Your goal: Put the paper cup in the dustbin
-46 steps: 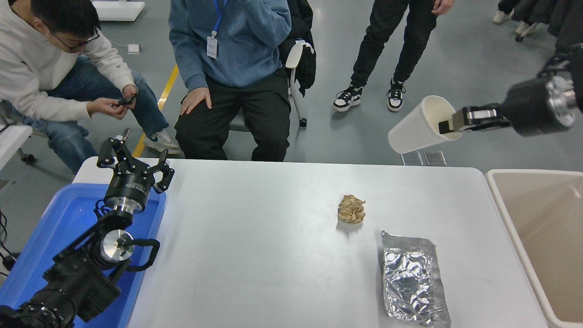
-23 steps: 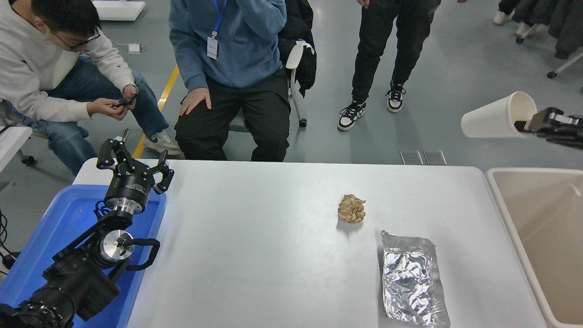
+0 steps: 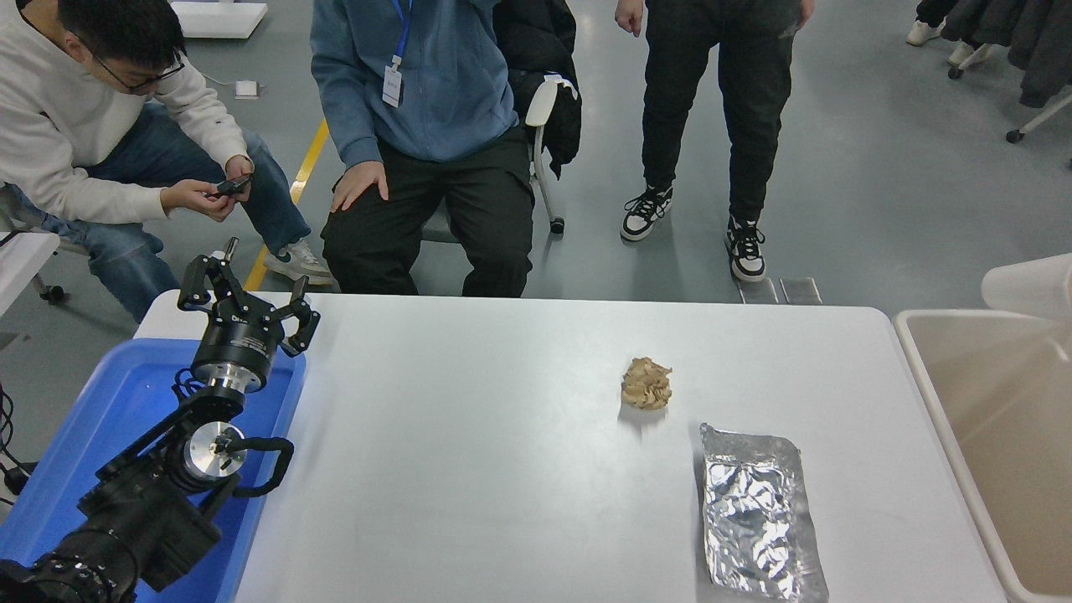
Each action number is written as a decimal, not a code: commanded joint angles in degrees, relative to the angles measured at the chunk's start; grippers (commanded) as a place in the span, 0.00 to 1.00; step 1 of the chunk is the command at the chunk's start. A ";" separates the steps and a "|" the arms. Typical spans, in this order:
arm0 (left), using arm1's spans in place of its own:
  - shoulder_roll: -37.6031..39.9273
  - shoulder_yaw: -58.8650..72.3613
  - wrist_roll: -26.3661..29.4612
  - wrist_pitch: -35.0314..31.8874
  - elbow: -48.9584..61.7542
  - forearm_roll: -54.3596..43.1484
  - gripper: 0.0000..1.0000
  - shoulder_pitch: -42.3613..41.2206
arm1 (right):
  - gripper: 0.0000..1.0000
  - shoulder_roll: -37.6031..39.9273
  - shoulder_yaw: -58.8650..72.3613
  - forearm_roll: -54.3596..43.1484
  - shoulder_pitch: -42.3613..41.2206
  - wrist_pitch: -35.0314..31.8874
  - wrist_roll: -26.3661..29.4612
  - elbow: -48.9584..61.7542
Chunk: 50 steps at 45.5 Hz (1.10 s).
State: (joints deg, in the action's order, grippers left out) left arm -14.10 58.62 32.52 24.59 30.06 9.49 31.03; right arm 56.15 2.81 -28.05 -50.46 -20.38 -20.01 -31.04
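paper cup [image 3: 1032,287] now over dustbin [image 3: 925,368]

Glossy grey floor [image 3: 879,151], yellow line [image 3: 301,167]

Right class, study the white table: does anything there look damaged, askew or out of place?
Two things: a crumpled tan paper ball sits loose mid-table, and a crinkled silver foil bag lies flattened and slightly skewed toward the near right edge. Nothing is spilled.

Paper cup [image 3: 1032,286] at right edge above dustbin [image 3: 925,368].
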 commanded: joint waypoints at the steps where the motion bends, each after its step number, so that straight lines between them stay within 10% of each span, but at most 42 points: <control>1: -0.05 0.00 0.00 0.02 0.00 0.01 1.00 0.00 | 0.00 -10.17 -0.17 9.76 8.79 1.40 0.06 15.99; 19: 0.04 0.00 0.00 0.02 0.00 0.01 1.00 0.00 | 0.00 -25.21 -0.26 18.47 15.56 3.76 3.13 34.99; 50: 0.04 0.00 0.00 0.02 0.00 0.01 1.00 0.00 | 0.00 -34.17 -14.94 28.49 19.26 21.70 7.45 34.90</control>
State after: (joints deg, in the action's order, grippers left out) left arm -14.06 58.63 32.52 24.61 30.06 9.49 31.03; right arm 24.87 -8.15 -0.67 -31.80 -3.00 -12.91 3.67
